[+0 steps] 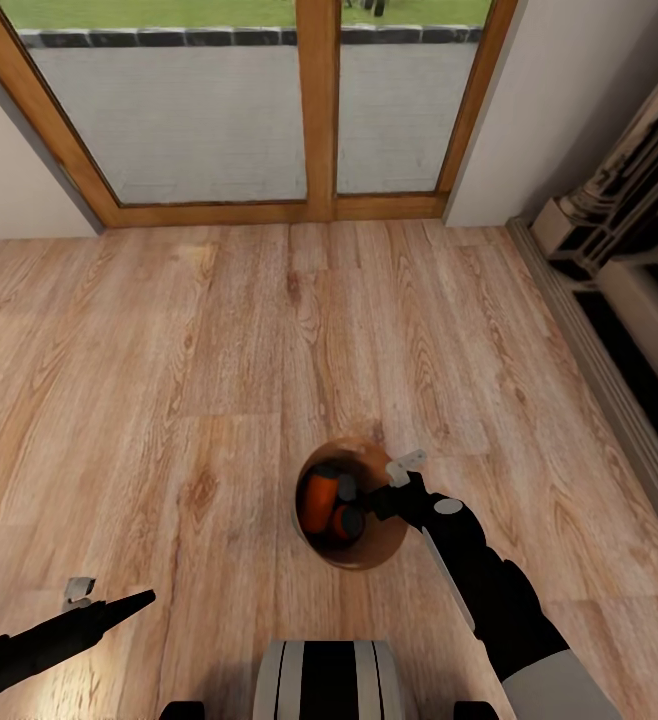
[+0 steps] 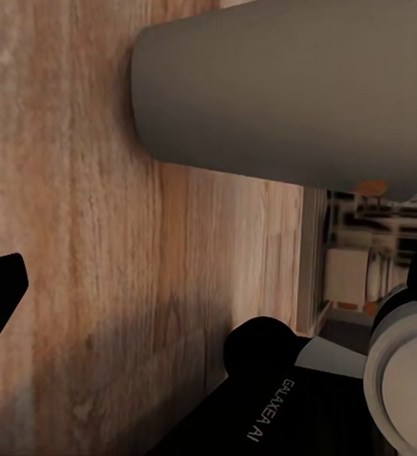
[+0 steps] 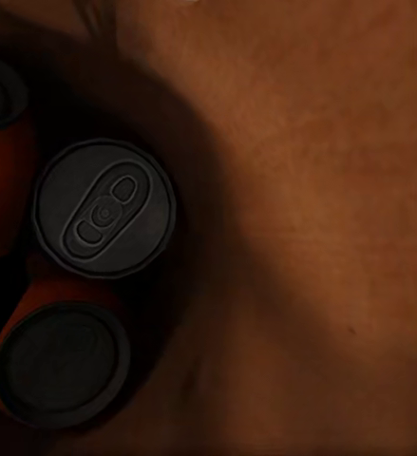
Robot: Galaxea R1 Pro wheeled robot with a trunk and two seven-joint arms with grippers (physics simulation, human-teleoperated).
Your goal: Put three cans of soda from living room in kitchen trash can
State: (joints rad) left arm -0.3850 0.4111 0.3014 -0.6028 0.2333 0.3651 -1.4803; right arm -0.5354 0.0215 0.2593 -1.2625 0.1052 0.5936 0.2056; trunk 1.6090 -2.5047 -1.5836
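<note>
I see trash can (image 1: 364,555) coppery-brown inside, flat grey outside (image 2: 284,90). Soda cans (image 1: 327,505) orange, tops dark grey metal (image 3: 104,209). Floor (image 1: 169,350) light wood planks, wavy grain. Door frame (image 1: 317,110) honey-brown wood. My arms black; right arm (image 1: 499,590) with grey patch near wrist.

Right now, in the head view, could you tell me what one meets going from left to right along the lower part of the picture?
left gripper → bare wood floor → soda cans inside the trash can → right gripper, at the bin's right rim.
</note>
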